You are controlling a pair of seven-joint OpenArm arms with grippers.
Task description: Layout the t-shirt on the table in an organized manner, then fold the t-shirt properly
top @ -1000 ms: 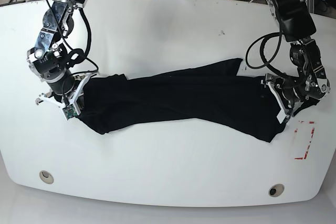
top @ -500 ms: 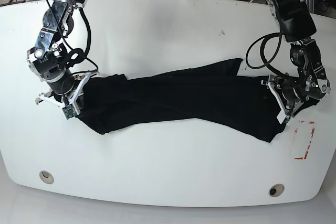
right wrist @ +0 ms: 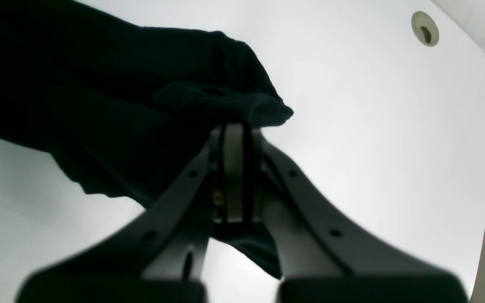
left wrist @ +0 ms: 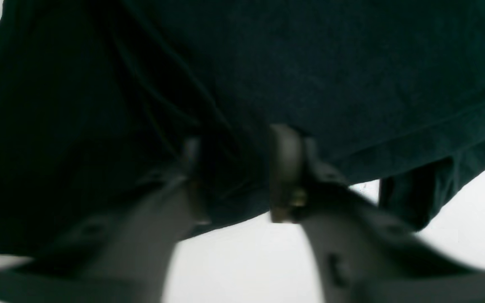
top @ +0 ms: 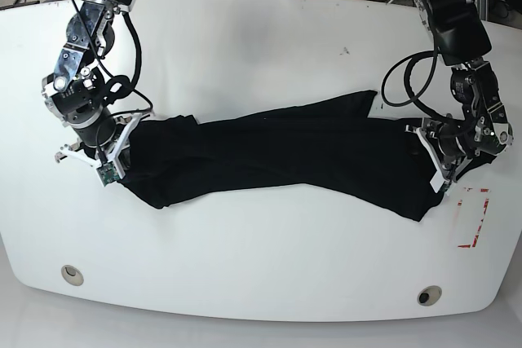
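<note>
Base view: large plain black soft-fabric t-shirt [top: 285, 152] stretched in a long twisted band across the middle of the big glossy white bench [top: 261, 63], running from one arm to the other, not laid flat; round grey grommet holes near the front edge — one at the front left [top: 72, 274], one at the front right [top: 429, 295]; red dashed rectangle mark [top: 475, 218] on the bench just past the shirt's right end.

Right wrist view: right hand [right wrist: 234, 130] with fingers pressed together, pinching a bunched fold of the black cloth [right wrist: 112, 97] at the tips; white bench surface [right wrist: 373, 126] beneath, one grommet hole [right wrist: 425, 28] at the far corner.

Left wrist view: left hand [left wrist: 236, 147] with a gap between its fingers, a thick gather of the dark fabric [left wrist: 267, 63] filling that gap — gripped on the shirt's edge; pale bench [left wrist: 246, 261] visible below the hem.
</note>
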